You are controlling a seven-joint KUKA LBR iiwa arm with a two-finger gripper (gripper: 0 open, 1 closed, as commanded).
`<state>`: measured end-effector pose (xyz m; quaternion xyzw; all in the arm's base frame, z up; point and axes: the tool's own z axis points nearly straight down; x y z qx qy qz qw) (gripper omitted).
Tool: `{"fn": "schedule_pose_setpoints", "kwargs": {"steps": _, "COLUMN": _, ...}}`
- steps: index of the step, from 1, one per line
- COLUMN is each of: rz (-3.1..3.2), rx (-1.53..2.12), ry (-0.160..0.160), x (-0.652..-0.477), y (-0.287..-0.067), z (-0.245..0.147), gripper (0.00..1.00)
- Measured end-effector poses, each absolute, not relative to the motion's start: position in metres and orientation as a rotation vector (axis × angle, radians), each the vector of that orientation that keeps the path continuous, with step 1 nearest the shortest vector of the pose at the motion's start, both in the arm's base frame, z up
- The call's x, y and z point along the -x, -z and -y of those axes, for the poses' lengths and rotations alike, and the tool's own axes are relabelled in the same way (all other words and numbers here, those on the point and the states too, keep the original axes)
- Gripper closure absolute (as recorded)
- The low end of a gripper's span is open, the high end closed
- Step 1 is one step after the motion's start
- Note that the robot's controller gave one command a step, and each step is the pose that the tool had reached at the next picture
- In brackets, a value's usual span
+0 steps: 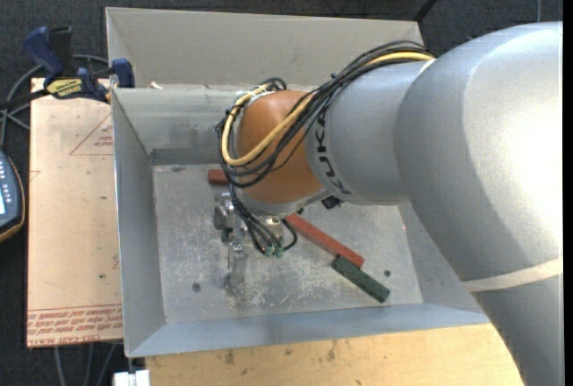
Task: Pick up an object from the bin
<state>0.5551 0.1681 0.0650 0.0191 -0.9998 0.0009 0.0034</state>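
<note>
My gripper [235, 272] hangs below the orange wrist cover over the bin's left-middle floor. Its fingers are shut, with nothing between them, and the tips are close to the bare floor. A long red-brown stick [324, 241] lies to its right and runs diagonally toward the front right. A dark green bar [362, 278] lies at the far end of that stick. Behind the gripper, a red piece [218, 176] pokes out from under the wrist cover; the rest of it is hidden.
The arm reaches in from the right and covers the bin's back right part. The bin's sloped walls rise close on the left and front. The floor to the left of the gripper is scuffed bare metal.
</note>
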Motion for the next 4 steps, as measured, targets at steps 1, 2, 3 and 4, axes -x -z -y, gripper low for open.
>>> {"fn": "schedule_pose_setpoints", "kwargs": {"steps": 1, "rz": 3.152, "rx": 0.000, "ry": -0.002, "x": -0.589, "y": -0.130, "z": -0.106, "gripper": 0.00}}
{"fn": "schedule_pose_setpoints", "kwargs": {"steps": 2, "rz": 3.133, "rx": 0.198, "ry": 0.001, "x": -0.567, "y": -0.068, "z": -0.092, "gripper": 0.00}}
{"fn": "schedule_pose_setpoints", "kwargs": {"steps": 3, "rz": 3.137, "rx": 0.200, "ry": 0.004, "x": -0.569, "y": -0.071, "z": -0.093, "gripper": 1.00}}
{"fn": "schedule_pose_setpoints", "kwargs": {"steps": 4, "rz": 3.146, "rx": 0.204, "ry": 0.005, "x": -0.577, "y": -0.209, "z": -0.098, "gripper": 1.00}}
